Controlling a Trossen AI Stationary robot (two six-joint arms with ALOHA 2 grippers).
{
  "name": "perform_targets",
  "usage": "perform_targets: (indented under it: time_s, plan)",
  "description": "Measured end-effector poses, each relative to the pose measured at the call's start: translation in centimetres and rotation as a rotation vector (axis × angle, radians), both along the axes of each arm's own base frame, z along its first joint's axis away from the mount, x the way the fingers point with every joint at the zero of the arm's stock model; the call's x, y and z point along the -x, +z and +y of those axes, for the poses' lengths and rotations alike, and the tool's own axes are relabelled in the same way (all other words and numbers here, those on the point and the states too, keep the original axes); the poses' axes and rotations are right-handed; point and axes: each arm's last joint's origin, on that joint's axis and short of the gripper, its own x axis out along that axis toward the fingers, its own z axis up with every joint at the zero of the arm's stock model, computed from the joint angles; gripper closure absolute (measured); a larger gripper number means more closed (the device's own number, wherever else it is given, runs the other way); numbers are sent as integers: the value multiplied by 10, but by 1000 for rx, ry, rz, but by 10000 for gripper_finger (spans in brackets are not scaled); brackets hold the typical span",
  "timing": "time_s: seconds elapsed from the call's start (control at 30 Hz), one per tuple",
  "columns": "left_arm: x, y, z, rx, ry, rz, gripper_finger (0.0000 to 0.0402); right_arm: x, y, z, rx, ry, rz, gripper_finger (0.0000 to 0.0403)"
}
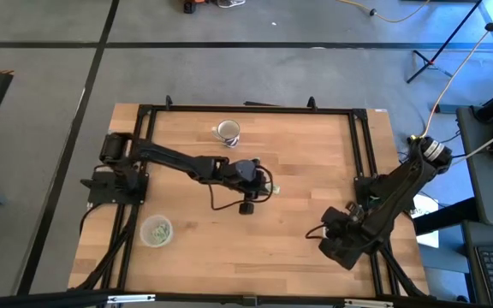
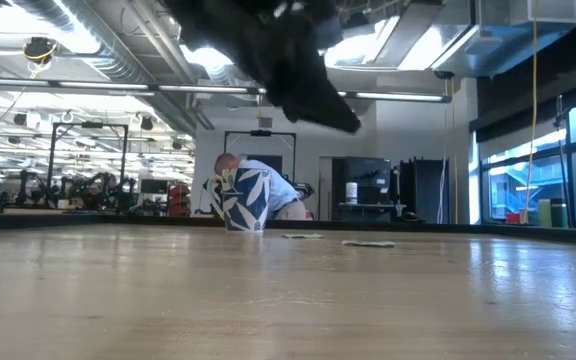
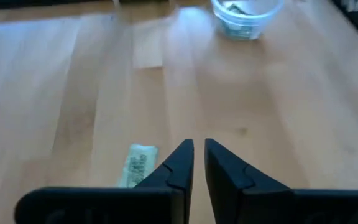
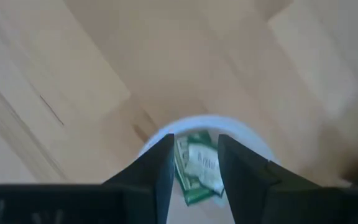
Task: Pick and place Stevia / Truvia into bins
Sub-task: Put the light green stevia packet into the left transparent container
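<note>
A green and white Stevia packet [image 3: 138, 165] lies flat on the wooden table, just beside one finger of my left gripper [image 3: 199, 149]. That gripper hangs above the table's middle [image 1: 268, 188], its fingers only a narrow slit apart with nothing between them. My right gripper [image 4: 194, 146] is open and points down over a clear bin [image 4: 247, 134] near the table's right edge. Green packets [image 4: 197, 165] lie in that bin below the fingers. A second clear bin [image 1: 156, 229] with packets inside stands near the front left. One more packet lies flat farther off.
A patterned white mug [image 1: 228, 131] stands at the far middle of the table. A black frame [image 1: 246, 109] runs round the tabletop. A person [image 2: 273, 190] shows in the room behind the mug. Bare wood lies between the two arms.
</note>
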Motion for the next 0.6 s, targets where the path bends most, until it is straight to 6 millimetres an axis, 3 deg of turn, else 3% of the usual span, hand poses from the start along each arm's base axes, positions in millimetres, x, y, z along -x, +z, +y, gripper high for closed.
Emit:
perform_targets:
  time_s: [0.33, 0.6]
  plan:
    - [-20, -57, 17, -17, -39, 65, 364, 2, 11, -5, 22, 47, -68, 279]
    - [-26, -75, 38, -30, 5, 53, 307, 2, 11, -5, 23, 47, -68, 279]
